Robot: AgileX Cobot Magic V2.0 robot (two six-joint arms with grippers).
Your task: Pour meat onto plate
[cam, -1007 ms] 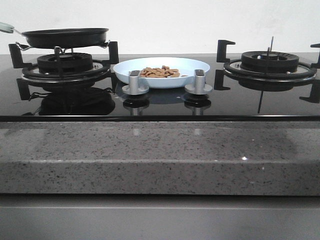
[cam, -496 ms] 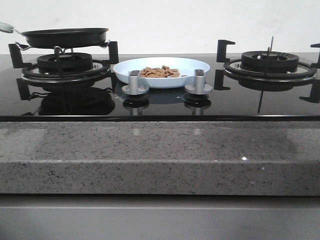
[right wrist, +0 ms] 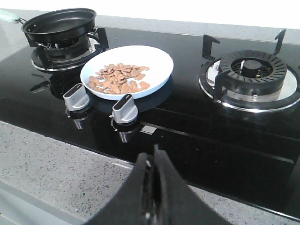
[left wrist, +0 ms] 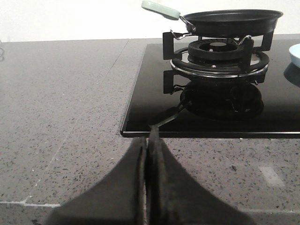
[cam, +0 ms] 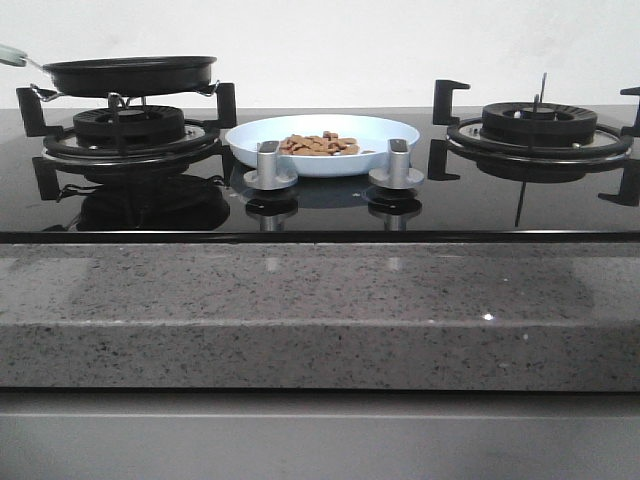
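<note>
Lying heaped on the plate (right wrist: 159, 63), meat (right wrist: 119, 77); both arms' fingers pressed together, empty, bases cut off.

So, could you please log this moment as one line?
meat: heaped on plate | pan: empty, on left burner | left gripper: shut, holding nothing | right gripper: shut, holding nothing

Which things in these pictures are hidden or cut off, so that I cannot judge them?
- Frying pan inside: front view, hidden by its own rim.
- Plate: left wrist view, cut by the picture's edge; the meat is out of frame there.
- Pan handle: front view, cut by the edge.
</note>
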